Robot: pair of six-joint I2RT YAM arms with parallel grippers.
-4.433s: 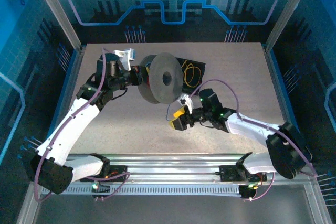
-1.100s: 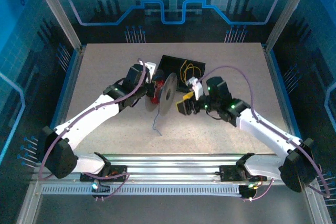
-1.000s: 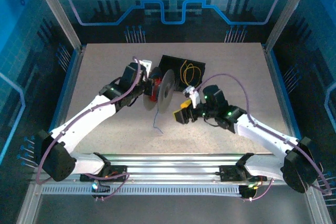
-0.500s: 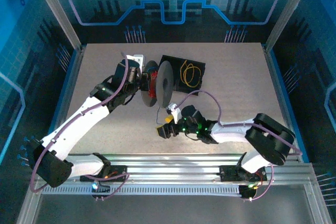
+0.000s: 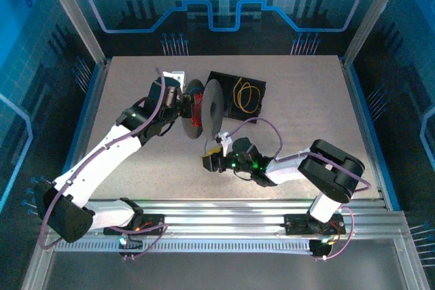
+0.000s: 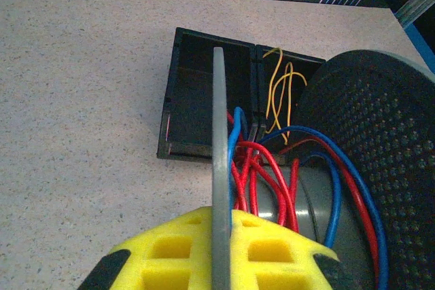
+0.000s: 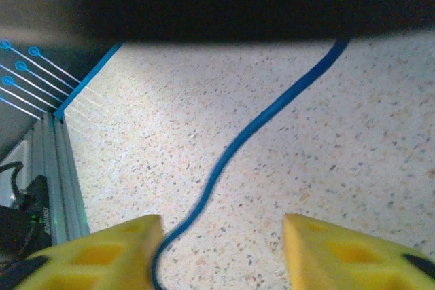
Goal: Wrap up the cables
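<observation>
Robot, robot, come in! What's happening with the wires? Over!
Left gripper shut on spool rim. Right gripper open around blue cable hanging from spool. Red cable wound on spool; yellow cable in tray.

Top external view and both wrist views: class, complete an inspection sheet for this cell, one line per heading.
Surface: speckled beige table, no spills seen.
Job's things: red wire and blue wire wound on the spool; the blue wire's loose end hangs down; yellow-orange wire in one compartment of the black tray.
Clutter: nothing seen.
Grippers: left gripper shut on the spool's flange; right gripper open, low, the blue wire between its fingers.
Cables: lilac arm cables run along both arms.
Surroundings: blue-lit enclosure walls; metal rail at the near edge.
</observation>
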